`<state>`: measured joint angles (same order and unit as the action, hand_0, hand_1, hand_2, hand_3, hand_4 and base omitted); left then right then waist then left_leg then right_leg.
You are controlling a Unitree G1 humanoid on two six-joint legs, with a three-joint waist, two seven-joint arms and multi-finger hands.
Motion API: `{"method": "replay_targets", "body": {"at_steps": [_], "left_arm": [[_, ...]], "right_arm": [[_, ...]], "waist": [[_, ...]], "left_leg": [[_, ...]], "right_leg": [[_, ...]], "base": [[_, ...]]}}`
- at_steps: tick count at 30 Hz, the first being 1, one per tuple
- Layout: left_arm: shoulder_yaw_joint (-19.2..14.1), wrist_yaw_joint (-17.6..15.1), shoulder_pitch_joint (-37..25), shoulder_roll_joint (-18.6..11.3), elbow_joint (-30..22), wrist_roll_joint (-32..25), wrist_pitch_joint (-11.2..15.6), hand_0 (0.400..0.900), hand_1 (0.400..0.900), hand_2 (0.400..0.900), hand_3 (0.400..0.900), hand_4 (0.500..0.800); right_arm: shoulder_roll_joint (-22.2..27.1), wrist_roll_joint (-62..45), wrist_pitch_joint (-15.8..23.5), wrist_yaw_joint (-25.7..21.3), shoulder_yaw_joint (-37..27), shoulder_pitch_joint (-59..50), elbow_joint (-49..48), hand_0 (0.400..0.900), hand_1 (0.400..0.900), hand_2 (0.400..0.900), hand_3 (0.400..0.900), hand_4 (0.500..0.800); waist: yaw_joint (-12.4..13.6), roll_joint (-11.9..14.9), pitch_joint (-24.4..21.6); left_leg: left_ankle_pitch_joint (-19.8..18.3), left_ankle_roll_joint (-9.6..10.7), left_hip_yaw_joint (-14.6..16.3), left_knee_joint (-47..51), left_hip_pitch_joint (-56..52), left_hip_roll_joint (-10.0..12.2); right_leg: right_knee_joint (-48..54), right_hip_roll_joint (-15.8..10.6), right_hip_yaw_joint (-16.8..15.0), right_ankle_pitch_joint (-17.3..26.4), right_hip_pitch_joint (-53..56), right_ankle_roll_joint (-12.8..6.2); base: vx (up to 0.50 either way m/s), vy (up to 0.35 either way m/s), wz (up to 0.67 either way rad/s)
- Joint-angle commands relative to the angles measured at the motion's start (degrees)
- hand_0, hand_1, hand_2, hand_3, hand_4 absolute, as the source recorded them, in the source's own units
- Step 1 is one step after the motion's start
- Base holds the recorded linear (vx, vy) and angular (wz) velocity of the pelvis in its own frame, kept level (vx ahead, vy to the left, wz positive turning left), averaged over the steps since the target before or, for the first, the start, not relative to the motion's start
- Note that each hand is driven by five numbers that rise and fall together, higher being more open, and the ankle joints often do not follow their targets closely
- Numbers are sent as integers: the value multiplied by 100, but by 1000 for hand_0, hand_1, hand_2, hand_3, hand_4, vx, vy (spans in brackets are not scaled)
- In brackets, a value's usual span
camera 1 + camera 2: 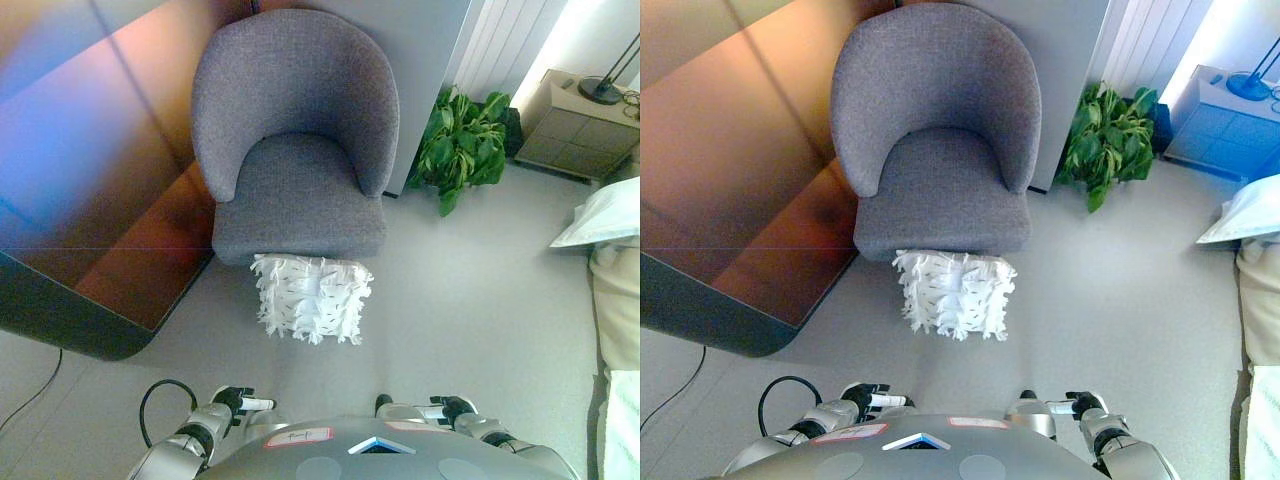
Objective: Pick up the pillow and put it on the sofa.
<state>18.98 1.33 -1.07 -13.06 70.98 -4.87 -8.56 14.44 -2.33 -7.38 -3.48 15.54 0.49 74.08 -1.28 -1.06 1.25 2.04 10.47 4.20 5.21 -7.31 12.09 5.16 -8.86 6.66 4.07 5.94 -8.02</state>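
- pillow (312, 298): white, shaggy/fringed, square-ish, lies on the floor (470, 300) right at the front edge of the sofa (297, 140), touching or just overlapping the seat's front base. Not on the seat.
- sofa: grey fabric tub armchair with curved back, seat bare, stands against the wall at top centre.
- left hand (238, 402): low at the bottom edge, left of centre, near the torso. Dark fingers with a white tip pointing right, roughly straight, holding nothing. Well apart from the pillow.
- right hand (450, 407): bottom edge, right of centre, also close to the torso. Only partly visible; its fingers are spread. Nothing visible in it, well apart from the pillow.
- Both hands sit below the pillow in the view, one on each side of its centreline.
- dark glossy panel (90, 200): large reflective slab with rounded corner, fills the left side, just beside the sofa.
- potted plant (462, 140): green leaves, on the floor right of the sofa, near the wall.
- nightstand (575, 125): pale cabinet at top right, lamp base (603, 90) on top.
- bedding (605, 215): white pillow/linen at the right edge, cream fabric below it.
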Motion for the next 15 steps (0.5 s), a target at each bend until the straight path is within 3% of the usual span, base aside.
{"method": "replay_targets", "body": {"at_steps": [1,3,9,15], "left_arm": [[125,-144,-263,39,171,-82,166,900,900,900,900,800],[68,-165,-249,10,148,-178,335,900,900,900,900,800],[148,91,-264,13,124,1,168,900,900,900,900,800],[172,62,-284,46,150,-30,100,900,900,900,900,800]], "right_arm": [[-171,85,42,9,92,-411,207,900,900,900,900,800],[-175,68,32,13,126,-412,199,900,900,900,900,800],[-187,28,35,-6,152,-419,186,900,900,900,900,800],[-218,49,13,-25,163,-422,184,900,900,900,900,800]], "waist": [[45,-9,241],[51,-1,244],[65,-1,261],[47,-15,259]], "left_leg": [[-39,-819,130,-21,39,-748],[-40,-817,123,-21,38,-749],[-34,-819,122,-21,48,-748],[-44,-818,123,-21,36,-743]], "right_leg": [[-355,349,347,-399,144,315],[-360,354,337,-408,142,321],[-372,349,350,-415,129,321],[-352,346,357,-412,148,324]], "base": [[0,0,0],[5,-6,-2],[-1,-3,-1],[0,0,0]]}}
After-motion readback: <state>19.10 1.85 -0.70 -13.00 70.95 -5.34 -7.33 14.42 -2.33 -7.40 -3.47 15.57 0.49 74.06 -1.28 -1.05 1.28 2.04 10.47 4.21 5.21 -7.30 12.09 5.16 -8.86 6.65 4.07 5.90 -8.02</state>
